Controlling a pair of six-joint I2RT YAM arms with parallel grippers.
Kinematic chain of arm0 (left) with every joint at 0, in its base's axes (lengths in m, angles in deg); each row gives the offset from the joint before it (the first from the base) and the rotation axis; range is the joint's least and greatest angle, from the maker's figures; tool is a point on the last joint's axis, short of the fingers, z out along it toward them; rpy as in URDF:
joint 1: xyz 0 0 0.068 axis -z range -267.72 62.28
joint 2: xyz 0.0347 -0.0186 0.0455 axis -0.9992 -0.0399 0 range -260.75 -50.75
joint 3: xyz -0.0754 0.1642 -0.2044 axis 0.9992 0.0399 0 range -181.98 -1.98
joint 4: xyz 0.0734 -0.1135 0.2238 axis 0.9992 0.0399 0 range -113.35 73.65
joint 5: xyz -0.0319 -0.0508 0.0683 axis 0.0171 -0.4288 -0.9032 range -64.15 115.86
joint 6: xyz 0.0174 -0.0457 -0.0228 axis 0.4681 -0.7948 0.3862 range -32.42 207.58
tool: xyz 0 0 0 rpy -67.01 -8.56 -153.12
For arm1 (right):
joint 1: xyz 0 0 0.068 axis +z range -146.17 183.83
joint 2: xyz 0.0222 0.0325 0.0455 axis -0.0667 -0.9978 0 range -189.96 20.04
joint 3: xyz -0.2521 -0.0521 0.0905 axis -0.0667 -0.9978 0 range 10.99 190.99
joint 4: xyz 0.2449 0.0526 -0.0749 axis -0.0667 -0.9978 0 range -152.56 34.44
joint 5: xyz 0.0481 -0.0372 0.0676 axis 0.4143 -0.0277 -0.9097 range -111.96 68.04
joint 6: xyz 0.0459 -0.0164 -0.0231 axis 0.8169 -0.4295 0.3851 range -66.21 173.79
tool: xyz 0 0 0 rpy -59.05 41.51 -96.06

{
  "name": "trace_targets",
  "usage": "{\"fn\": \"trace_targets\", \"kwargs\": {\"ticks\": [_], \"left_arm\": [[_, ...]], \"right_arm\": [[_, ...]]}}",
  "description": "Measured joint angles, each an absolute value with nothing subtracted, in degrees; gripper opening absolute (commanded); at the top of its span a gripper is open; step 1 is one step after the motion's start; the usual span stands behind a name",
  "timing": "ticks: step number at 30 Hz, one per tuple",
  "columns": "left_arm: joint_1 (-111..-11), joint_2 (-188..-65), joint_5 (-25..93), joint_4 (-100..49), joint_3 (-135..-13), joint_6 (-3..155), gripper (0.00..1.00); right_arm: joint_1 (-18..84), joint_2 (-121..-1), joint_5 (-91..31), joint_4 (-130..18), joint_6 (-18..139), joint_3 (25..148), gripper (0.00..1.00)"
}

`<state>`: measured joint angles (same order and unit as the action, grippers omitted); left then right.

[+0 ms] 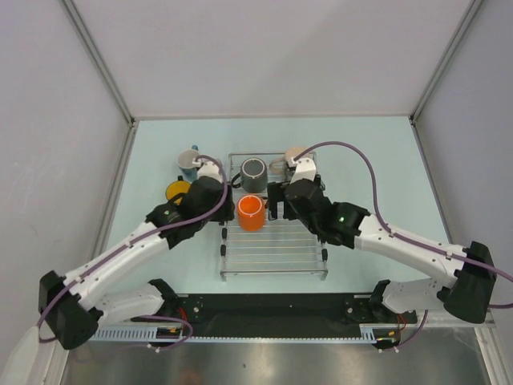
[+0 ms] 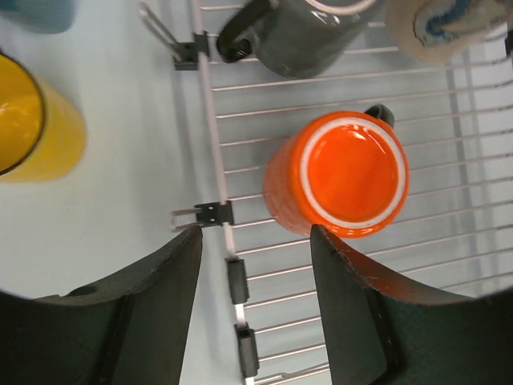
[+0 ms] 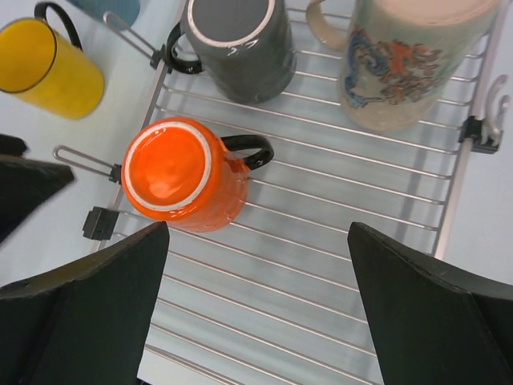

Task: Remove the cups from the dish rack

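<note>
orange mug (image 3: pixel 186 172), grey mug (image 3: pixel 236 44), yellow mug (image 3: pixel 52 68)

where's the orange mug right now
In the top view, the orange mug stands on the dish rack near its left edge, just on the arms' side of the dark grey mug.

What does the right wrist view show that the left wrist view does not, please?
Only the right wrist view shows the dish rack's right rail, the beige mug's handle, the yellow mug's black handle and the open right gripper. Only the left wrist view shows further black clips down the rack's left rail. Both show the orange mug upside down on the rack, the dark grey mug beyond it and a sliver of the blue mug.
</note>
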<state>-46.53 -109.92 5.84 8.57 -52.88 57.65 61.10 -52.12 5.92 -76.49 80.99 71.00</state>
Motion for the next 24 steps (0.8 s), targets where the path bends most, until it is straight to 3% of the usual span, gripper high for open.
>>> {"fn": "trace_targets", "kwargs": {"ticks": [16, 24], "left_arm": [[-39.75, -125.73, 2.06, 6.26, -64.37, 57.45, 0.7], [-38.5, -118.6, -6.07, 9.89, -63.43, 53.8, 0.75]], "right_arm": [[59.53, -44.56, 8.06, -79.4, 81.84, 69.56, 0.99], [59.68, -52.36, 2.55, -77.1, 81.14, 69.54, 1.0]]}}
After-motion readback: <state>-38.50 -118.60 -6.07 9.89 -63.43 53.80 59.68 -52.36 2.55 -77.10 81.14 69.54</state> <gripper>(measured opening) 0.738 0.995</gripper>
